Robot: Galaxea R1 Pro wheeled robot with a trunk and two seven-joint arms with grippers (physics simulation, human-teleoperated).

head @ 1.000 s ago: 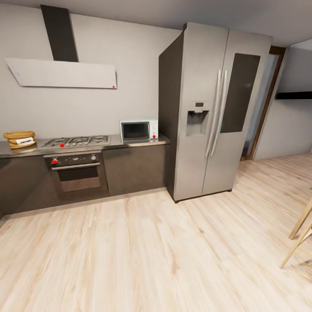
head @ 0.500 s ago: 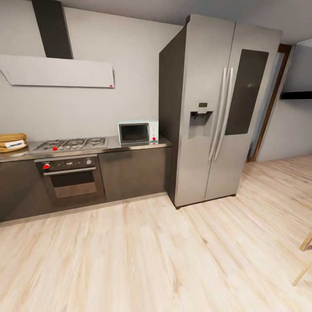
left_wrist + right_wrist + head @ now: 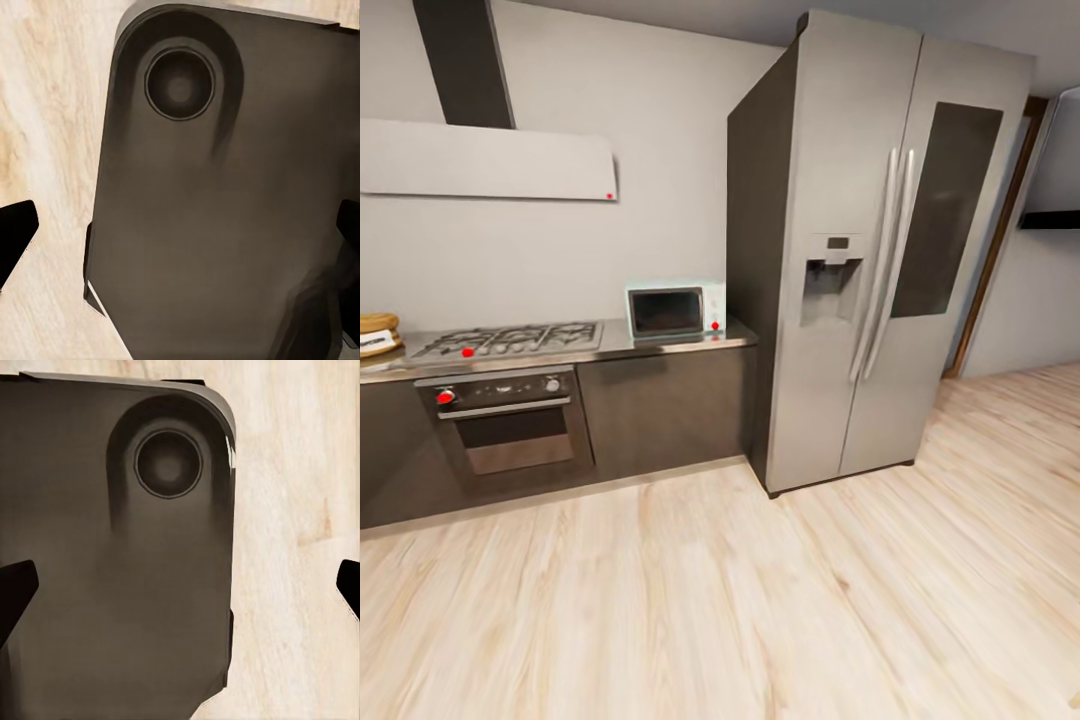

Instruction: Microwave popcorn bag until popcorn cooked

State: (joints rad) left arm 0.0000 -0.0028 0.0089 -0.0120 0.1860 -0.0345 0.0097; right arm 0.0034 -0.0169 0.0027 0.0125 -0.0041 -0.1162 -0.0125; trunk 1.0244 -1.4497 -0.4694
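Note:
The pale mint-blue microwave (image 3: pixel 675 310) stands with its door closed at the right end of the glossy grey countertop (image 3: pixel 660 346), beside the fridge. At the head view's far left edge, part of the tan popcorn bag (image 3: pixel 374 333) with its white label rests on the counter, cut off by the frame. No popcorn can be made out. In the left wrist view my left gripper (image 3: pixel 180 240) hangs open over my dark base and the wooden floor, its black fingertips (image 3: pixel 15 234) far apart. My right gripper (image 3: pixel 180 592) is open likewise, fingertips (image 3: pixel 15 589) wide.
A steel gas hob (image 3: pixel 510 340) lies between bag and microwave, with a dark built-in oven (image 3: pixel 508 428) below and a hood (image 3: pixel 485 160) above. A tall steel fridge (image 3: pixel 870 260) stands right of the counter. Light wooden floor (image 3: pixel 740 600) stretches between me and the cabinets.
The camera has moved closer and turned right: the whole kitchen has slid left in the picture, and the bag has gone from near the frame's left edge to partly cut off by it.

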